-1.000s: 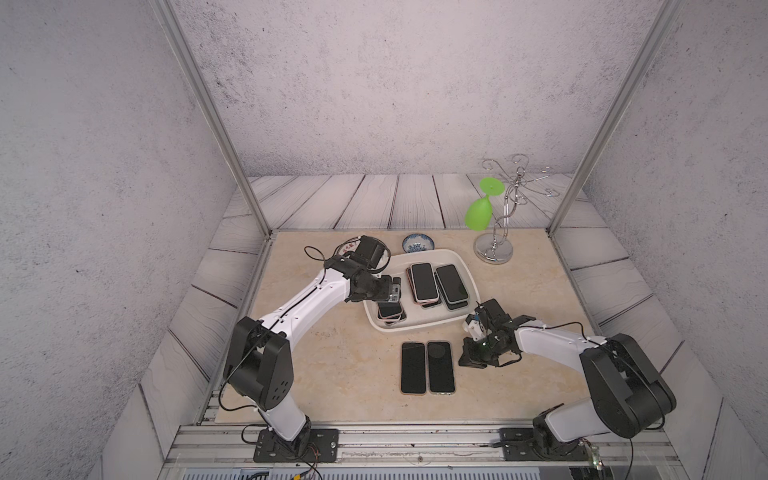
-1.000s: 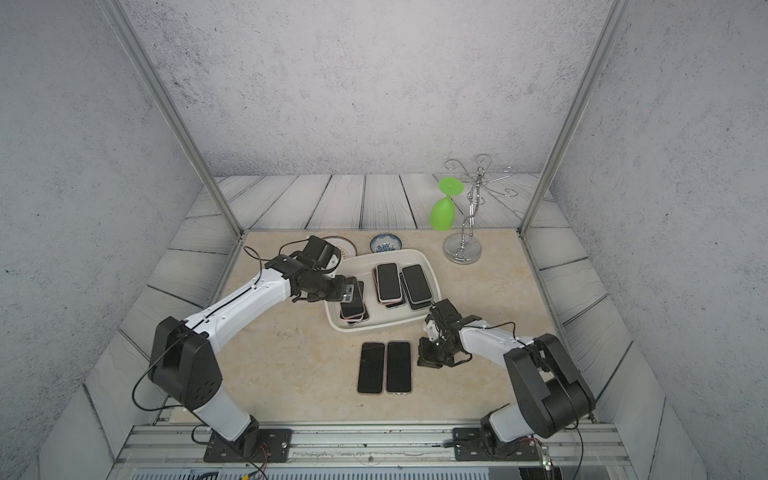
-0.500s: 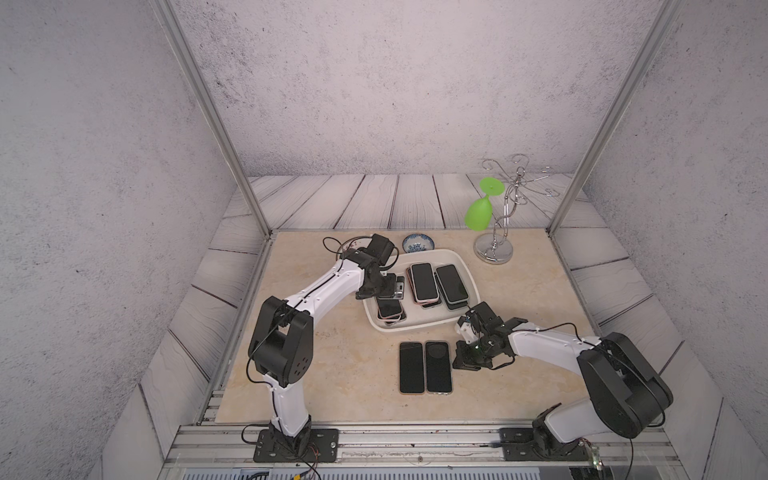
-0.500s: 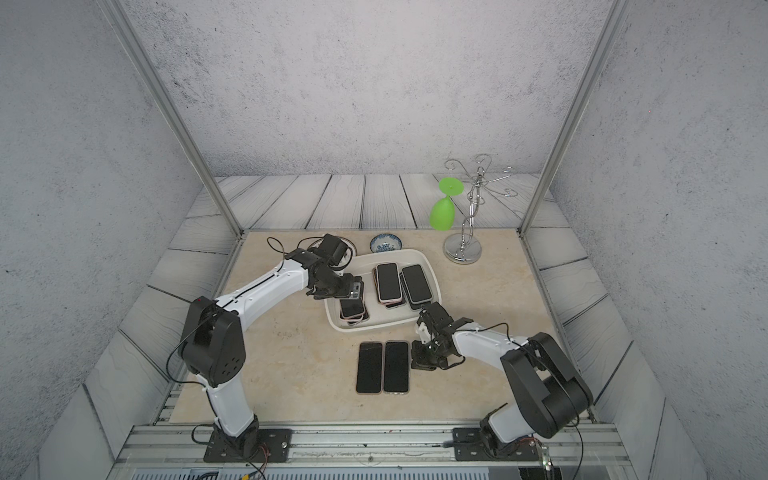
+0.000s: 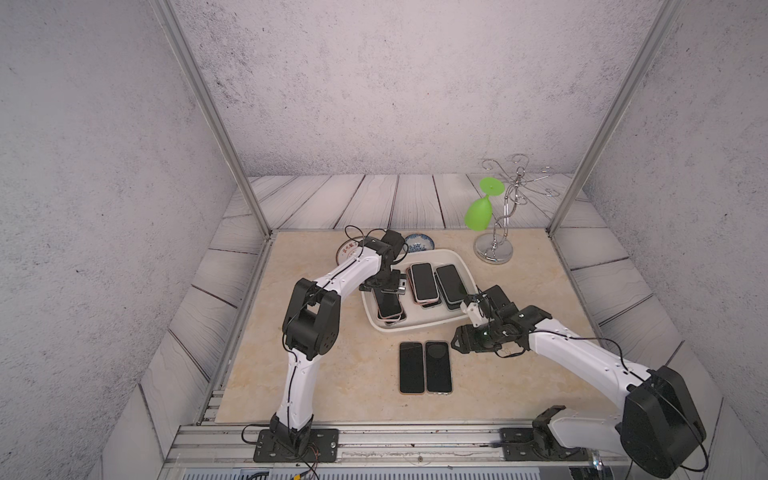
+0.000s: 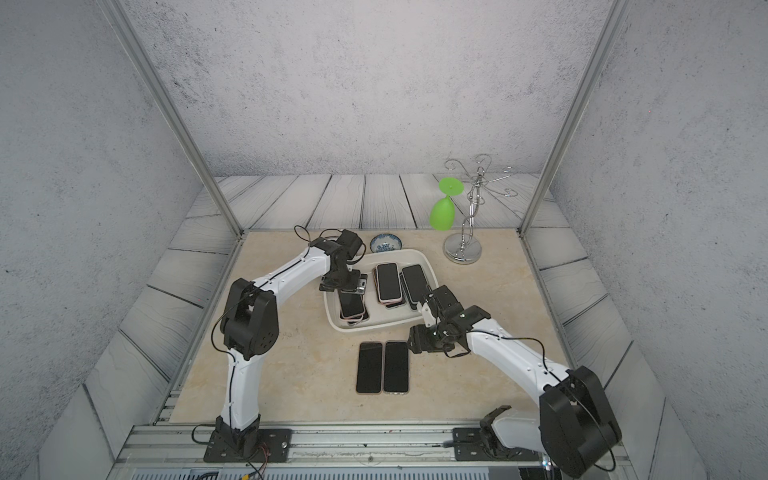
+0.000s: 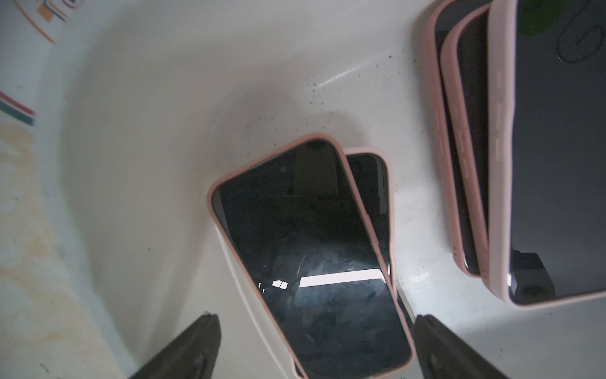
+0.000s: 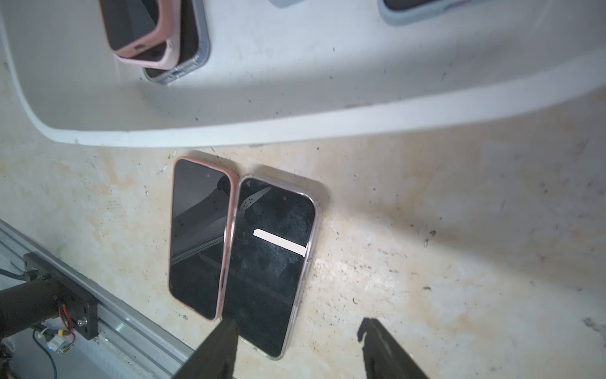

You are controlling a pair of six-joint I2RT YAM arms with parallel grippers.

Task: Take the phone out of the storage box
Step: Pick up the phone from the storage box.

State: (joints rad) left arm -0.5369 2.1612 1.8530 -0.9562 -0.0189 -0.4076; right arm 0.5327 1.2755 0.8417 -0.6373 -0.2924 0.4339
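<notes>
1. White storage box [image 5: 415, 328] on the table [image 5: 340, 374] holds three phone stacks [image 5: 424, 282].
2. Two phones [image 5: 411, 365] lie side by side just outside it.
3. Left gripper [image 7: 314, 328], spread wide, hovers over a pink-cased phone [image 7: 305, 249] inside the box.
4. Right gripper [image 8: 296, 331], jaws parted, seemingly empty, above the clear-cased phone [image 8: 272, 262] outside.

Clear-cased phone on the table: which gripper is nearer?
Right. The right gripper hovers open beside the clear-cased phone; the left gripper is over phones inside the storage box.
</notes>
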